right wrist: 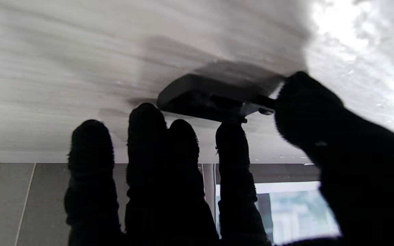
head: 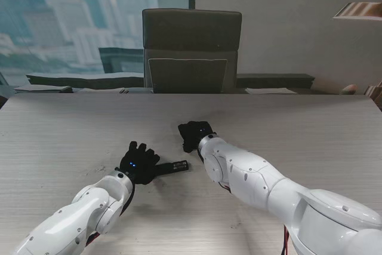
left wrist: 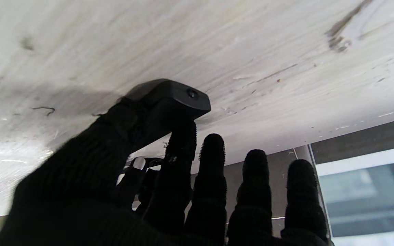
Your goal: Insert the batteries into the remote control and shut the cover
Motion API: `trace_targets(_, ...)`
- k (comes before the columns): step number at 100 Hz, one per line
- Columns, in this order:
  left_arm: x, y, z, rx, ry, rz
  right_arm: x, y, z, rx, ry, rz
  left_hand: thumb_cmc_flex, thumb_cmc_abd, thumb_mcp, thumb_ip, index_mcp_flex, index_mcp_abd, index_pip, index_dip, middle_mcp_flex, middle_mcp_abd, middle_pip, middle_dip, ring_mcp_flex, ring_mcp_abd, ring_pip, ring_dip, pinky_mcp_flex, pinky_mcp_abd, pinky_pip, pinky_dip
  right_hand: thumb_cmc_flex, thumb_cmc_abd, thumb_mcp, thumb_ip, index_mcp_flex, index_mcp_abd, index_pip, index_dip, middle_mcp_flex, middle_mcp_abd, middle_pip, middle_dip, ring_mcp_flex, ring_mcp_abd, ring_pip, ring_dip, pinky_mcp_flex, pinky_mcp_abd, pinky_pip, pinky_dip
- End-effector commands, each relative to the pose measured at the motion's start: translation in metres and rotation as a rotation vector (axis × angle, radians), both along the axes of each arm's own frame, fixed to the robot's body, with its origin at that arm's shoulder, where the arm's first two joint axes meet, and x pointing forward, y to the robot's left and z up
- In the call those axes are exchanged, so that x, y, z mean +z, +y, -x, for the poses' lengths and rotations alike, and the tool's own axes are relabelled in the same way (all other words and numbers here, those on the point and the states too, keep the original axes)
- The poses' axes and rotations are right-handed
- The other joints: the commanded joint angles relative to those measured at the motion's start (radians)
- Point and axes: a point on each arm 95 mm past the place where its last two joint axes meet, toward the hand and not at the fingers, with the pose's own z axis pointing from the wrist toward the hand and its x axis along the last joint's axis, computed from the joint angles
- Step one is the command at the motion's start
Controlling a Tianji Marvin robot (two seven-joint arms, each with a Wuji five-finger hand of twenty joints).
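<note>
The black remote control [head: 173, 167] lies low over the table, its free end pointing to my right. My left hand [head: 138, 162] is partly shut on its other end; in the left wrist view the thumb and forefinger pinch the remote control [left wrist: 169, 102] while the other fingers [left wrist: 255, 191] stay straight. My right hand [head: 196, 134] is a little farther from me and to the right. It pinches a flat dark piece, apparently the battery cover [right wrist: 214, 95], between thumb and forefinger, close over the table. No batteries show in any view.
The pale wood-grain table [head: 298, 129] stretches wide on both sides. A grey office chair [head: 191, 52] stands behind its far edge, with papers [head: 83, 79] and a dark shelf along the back.
</note>
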Motion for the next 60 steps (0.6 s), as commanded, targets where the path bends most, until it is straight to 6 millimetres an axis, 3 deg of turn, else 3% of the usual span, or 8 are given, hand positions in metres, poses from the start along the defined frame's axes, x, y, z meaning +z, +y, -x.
trace_targets(1, -0.023, 0.006, 0.01, 0.014, 0.075, -0.035, -0.015, -0.005, 0.011, -0.001, 0.033, 0.02, 0.084, 0.025, 0.006, 0.048, 0.089, -0.202, 0.141, 0.047, -0.014, 0.002, 0.006, 0.005, -0.015, 0.004, 0.005, -0.008, -0.011, 0.0, 0.009, -0.019, -0.039, -0.024, 0.011, 0.048, 0.019, 0.002, 0.078, 0.092, -0.036, -0.001, 0.031, 0.02, -0.019, -0.016, 0.016, 0.003, -0.014, -0.02, 0.033, 0.01)
trace_targets(16, -0.022, 0.006, 0.01, 0.013, 0.076, -0.035, -0.009, -0.01, 0.012, -0.004, 0.01, 0.007, 0.086, 0.025, 0.006, 0.049, 0.088, -0.2, 0.141, 0.047, -0.014, 0.002, 0.006, 0.006, -0.016, 0.006, 0.005, -0.007, -0.011, 0.0, 0.009, -0.019, -0.102, 0.021, -0.03, 0.047, -0.037, 0.062, -0.045, 0.03, -0.085, 0.014, 0.008, 0.014, -0.058, -0.004, -0.01, 0.003, -0.055, -0.019, 0.008, 0.008)
trace_targets(36, -0.023, 0.005, 0.01, 0.011, 0.077, -0.035, 0.0, -0.02, 0.012, -0.033, -0.025, -0.022, 0.087, 0.025, 0.006, 0.049, 0.09, -0.206, 0.142, 0.047, -0.014, 0.002, 0.006, 0.006, -0.015, 0.003, 0.005, -0.007, -0.011, -0.001, 0.009, -0.019, -0.154, 0.062, -0.067, 0.046, -0.095, 0.105, -0.112, -0.016, -0.146, 0.023, -0.015, 0.007, -0.095, 0.0, -0.029, 0.005, -0.094, -0.013, -0.026, 0.0)
trace_targets(60, -0.022, 0.005, 0.01, 0.008, 0.08, -0.036, 0.004, -0.029, 0.016, -0.043, -0.035, -0.017, 0.087, 0.025, 0.007, 0.049, 0.089, -0.204, 0.142, 0.047, -0.014, 0.002, 0.007, 0.006, -0.013, 0.002, 0.005, -0.007, -0.01, -0.001, 0.009, -0.019, -0.111, 0.065, -0.066, 0.057, -0.123, 0.131, -0.143, -0.045, -0.17, 0.029, -0.026, 0.002, -0.109, 0.003, -0.035, 0.009, -0.11, -0.011, -0.036, -0.001)
